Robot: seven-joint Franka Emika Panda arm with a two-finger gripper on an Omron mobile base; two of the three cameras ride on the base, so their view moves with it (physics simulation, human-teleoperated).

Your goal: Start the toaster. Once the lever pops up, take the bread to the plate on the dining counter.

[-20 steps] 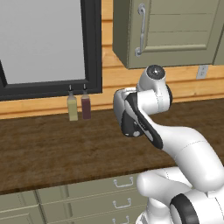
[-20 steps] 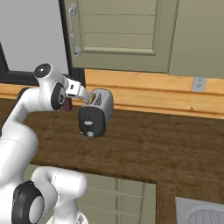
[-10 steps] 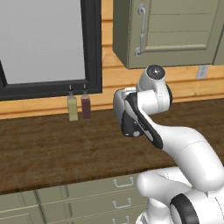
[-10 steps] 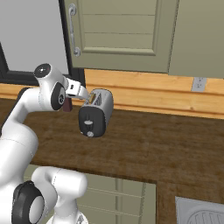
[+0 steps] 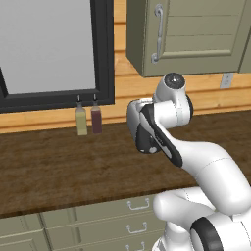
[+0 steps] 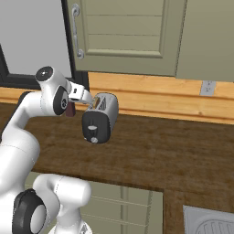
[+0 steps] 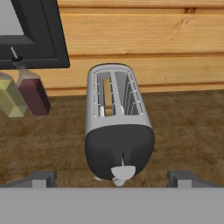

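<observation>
The silver-grey toaster (image 7: pixel 114 114) lies below my hand on the dark wooden worktop (image 7: pixel 188 127), with its black end panel toward me. A tan bread slice (image 7: pixel 107 94) stands in its left slot. On the panel, the light lever (image 7: pixel 123 172) sits low in its slot, just above the round knob (image 7: pixel 118 182). My gripper (image 7: pixel 112 178) is open wide, with a fingertip on each side of the panel and nothing held. In the right base view the gripper (image 6: pixel 93 102) hovers over the near end of the toaster (image 6: pixel 101 116). The plate and the dining counter are out of view.
Two slim bottles, one yellow-green (image 7: pixel 9 98) and one dark red (image 7: pixel 33 94), stand left of the toaster under the black window frame (image 5: pixel 102 54). A wooden wall strip and green cupboards (image 6: pixel 123 32) rise behind. A sink corner (image 6: pixel 210 221) shows at lower right.
</observation>
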